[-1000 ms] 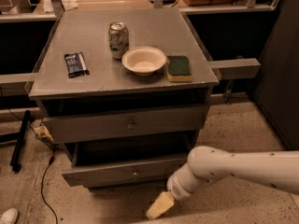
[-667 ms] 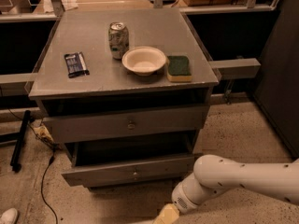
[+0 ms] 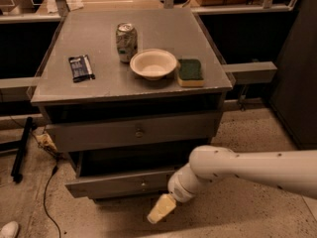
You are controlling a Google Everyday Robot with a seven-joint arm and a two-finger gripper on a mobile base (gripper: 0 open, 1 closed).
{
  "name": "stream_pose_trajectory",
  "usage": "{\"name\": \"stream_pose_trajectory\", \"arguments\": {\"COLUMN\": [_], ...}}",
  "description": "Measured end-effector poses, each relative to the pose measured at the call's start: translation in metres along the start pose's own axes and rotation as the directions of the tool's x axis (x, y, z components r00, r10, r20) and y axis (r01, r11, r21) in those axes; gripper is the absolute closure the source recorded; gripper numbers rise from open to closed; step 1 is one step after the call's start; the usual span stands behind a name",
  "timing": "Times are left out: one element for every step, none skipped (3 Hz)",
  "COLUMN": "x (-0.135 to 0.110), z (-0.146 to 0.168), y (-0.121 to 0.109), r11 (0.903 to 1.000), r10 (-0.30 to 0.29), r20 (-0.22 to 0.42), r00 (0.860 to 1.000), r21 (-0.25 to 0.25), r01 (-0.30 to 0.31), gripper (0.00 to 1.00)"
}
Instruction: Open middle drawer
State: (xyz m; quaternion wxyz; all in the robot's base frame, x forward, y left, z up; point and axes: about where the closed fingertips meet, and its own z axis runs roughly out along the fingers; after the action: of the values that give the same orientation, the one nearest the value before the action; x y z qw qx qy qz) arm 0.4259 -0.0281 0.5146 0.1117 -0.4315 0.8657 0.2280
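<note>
My gripper (image 3: pixel 161 209) hangs low over the speckled floor (image 3: pixel 237 217), just near of the cabinet and a little right of its middle. It points down and to the left. It shows as one pale yellowish shape, and I cannot tell how far open it is. I see nothing held in it. My white arm (image 3: pixel 247 170) comes in from the right edge, and its wrist covers the right end of the middle drawer (image 3: pixel 114 185).

That drawer is the low grey front in the lower part of the cabinet, just above and to the left of my gripper. It stands pulled out toward the near side, with a dark opening showing behind its front. Its small knob (image 3: pixel 143 184) sits at the centre, just left of my wrist and apart from my gripper.

Above it is a wider grey drawer (image 3: pixel 99 133).

On the cabinet top (image 3: pixel 99 38) there is a can (image 3: pixel 126 42) standing upright, and a pale bowl (image 3: pixel 153 63) just near and right of it. A green sponge (image 3: pixel 190 72) lies just beside the bowl on the right. A dark packet (image 3: pixel 80 67) lies well to the left. A cable (image 3: pixel 47 192) trails over the floor left of the cabinet.
</note>
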Motion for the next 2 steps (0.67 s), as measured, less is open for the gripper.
{"name": "stream_pose_trajectory", "arguments": {"x": [-0.044, -0.076], "z": [0.001, 0.011], "y": [-0.024, -0.047], "r11": [0.9965, 0.9921], "r10": [-0.074, -0.11], "r20": [0.025, 0.022], "r00": [0.997, 0.994], "r21": [0.04, 0.062], "r01": [0.073, 0.109], "gripper": [0.0, 0.0]}}
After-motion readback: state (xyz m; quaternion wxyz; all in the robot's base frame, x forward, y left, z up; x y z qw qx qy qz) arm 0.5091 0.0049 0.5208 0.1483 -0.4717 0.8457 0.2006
